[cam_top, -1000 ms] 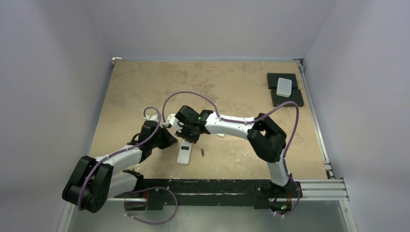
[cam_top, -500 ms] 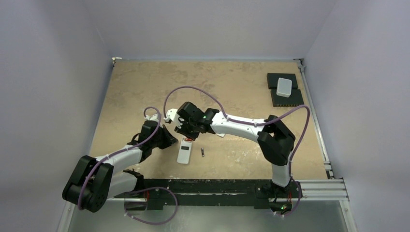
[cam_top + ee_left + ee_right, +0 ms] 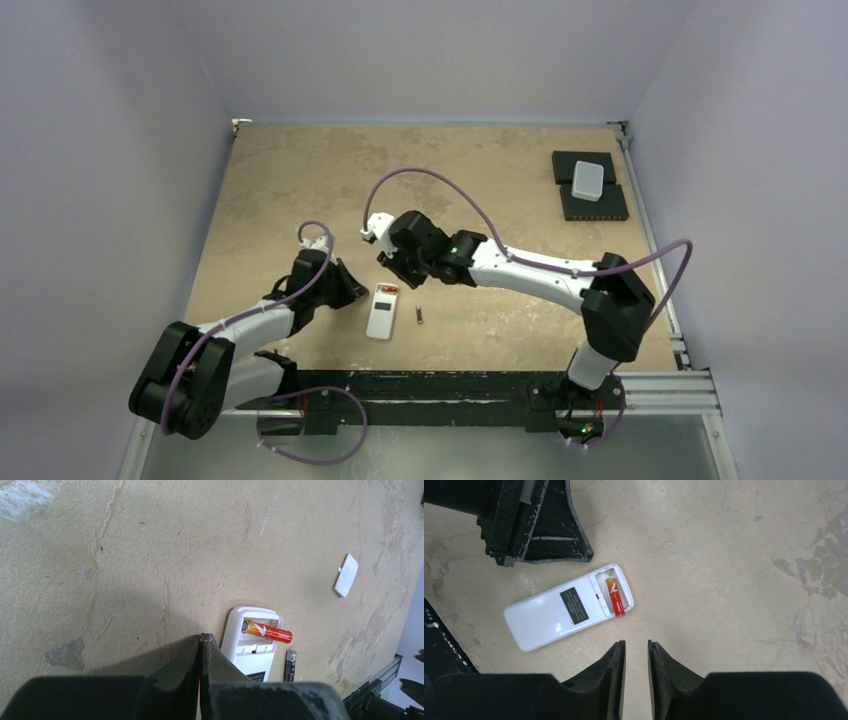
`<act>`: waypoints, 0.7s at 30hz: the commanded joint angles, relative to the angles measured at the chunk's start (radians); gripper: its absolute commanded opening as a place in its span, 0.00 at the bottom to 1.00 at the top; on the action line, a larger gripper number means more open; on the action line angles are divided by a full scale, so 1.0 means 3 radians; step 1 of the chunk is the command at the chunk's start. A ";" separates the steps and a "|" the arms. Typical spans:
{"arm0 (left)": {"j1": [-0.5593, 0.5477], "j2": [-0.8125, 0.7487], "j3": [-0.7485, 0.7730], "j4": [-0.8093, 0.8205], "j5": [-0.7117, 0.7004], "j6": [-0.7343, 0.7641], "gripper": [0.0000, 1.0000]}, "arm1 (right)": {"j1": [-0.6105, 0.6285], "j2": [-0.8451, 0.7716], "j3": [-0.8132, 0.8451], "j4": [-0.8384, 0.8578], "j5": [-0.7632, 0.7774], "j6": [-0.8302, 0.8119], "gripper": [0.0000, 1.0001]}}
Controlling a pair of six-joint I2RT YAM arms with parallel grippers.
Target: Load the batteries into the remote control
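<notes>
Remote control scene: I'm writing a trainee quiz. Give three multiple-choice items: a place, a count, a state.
1. Where is the dark battery? A in the compartment; B on the table beside the remote control; C under it.
2. How many batteries are in the compartment? A none; B one; C two.
3. The left gripper is: A shut; B wide open; C gripping the remote control.
B: it lies on the table by the remote control. B: only the red battery sits there. A: its fingers touch, holding nothing.
</notes>
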 commanded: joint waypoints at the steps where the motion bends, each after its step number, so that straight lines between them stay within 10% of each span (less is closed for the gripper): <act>1: 0.0035 -0.0010 -0.0003 -0.0057 0.0048 0.0077 0.00 | -0.0020 -0.0343 -0.0170 0.0235 0.0151 0.0409 0.30; 21: 0.0035 -0.0181 0.0132 -0.0296 0.0017 0.0103 0.00 | -0.0030 -0.1135 -0.1054 0.0834 0.0818 0.1489 0.31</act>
